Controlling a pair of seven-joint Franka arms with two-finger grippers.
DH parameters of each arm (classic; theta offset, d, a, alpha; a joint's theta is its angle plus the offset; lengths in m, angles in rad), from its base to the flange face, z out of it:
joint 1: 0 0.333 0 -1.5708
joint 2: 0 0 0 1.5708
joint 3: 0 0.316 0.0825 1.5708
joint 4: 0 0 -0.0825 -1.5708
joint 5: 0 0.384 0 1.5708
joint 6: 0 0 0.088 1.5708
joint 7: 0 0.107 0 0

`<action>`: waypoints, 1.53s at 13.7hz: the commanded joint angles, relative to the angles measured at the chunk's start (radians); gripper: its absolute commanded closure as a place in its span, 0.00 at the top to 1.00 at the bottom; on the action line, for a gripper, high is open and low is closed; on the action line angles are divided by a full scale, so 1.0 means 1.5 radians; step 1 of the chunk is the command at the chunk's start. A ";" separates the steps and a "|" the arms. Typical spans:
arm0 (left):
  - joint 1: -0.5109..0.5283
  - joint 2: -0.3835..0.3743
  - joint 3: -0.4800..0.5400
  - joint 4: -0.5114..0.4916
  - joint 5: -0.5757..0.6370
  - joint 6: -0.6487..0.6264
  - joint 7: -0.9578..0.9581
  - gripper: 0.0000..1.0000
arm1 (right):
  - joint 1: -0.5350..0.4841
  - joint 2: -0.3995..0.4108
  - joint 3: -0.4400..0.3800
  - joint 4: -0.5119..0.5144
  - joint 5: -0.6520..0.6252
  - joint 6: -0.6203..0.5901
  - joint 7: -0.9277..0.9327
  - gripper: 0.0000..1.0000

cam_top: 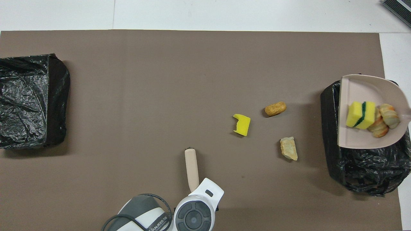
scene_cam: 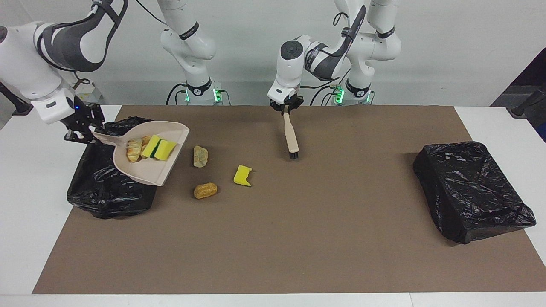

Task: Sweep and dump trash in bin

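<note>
On white table [scene_cam: 25, 192]: brown mat [scene_cam: 298, 238]

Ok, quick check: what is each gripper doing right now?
Left gripper: shut on the brush handle.
Right gripper: shut on the dustpan handle, over the bin.

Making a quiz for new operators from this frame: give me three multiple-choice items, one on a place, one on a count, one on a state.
1. The dustpan is over:
A) the bin at the right arm's end
B) the bin at the left arm's end
C) the mat's middle

2. Trash pieces lying loose on the mat:
A) one
B) three
C) five

3. The left pincer is:
A) open, empty
B) shut on the brush
C) shut on a sponge

Answers: 1 A, it hangs over that black-lined bin. 2 B, sponge chunk, roll, pale lump. 3 B, it grips the brush by its handle.
</note>
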 commanded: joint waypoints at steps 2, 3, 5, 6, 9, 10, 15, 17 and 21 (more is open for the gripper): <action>-0.018 -0.023 0.012 -0.041 -0.015 0.041 0.011 0.00 | -0.026 0.009 0.009 -0.071 -0.135 0.140 0.001 0.00; -0.015 -0.022 0.013 -0.042 -0.016 0.045 0.011 0.00 | -0.016 0.004 0.009 -0.088 -0.199 0.146 0.056 0.00; -0.012 -0.021 0.014 -0.042 -0.017 0.045 0.012 0.03 | 0.019 0.001 0.010 -0.093 -0.293 0.135 0.134 0.00; -0.012 -0.021 0.015 -0.042 -0.017 0.043 0.012 0.15 | 0.023 0.001 0.010 -0.093 -0.306 0.126 0.147 0.00; 0.003 -0.015 0.018 -0.029 -0.017 0.032 0.010 1.00 | 0.049 -0.009 0.009 -0.082 -0.324 0.089 0.148 0.00; 0.010 -0.016 0.018 -0.021 -0.017 0.026 0.011 1.00 | 0.065 -0.017 0.010 -0.080 -0.330 0.067 0.149 0.00; 0.114 -0.019 0.020 0.090 -0.015 -0.128 0.011 1.00 | 0.103 -0.048 0.011 -0.084 -0.421 0.012 0.202 0.00; 0.166 -0.017 0.020 0.126 -0.007 -0.160 0.014 1.00 | 0.103 -0.067 0.011 -0.059 -0.426 0.008 0.156 0.00; 0.294 -0.016 0.020 0.173 0.012 -0.219 0.205 1.00 | 0.115 -0.107 0.024 -0.027 -0.425 -0.025 0.113 0.00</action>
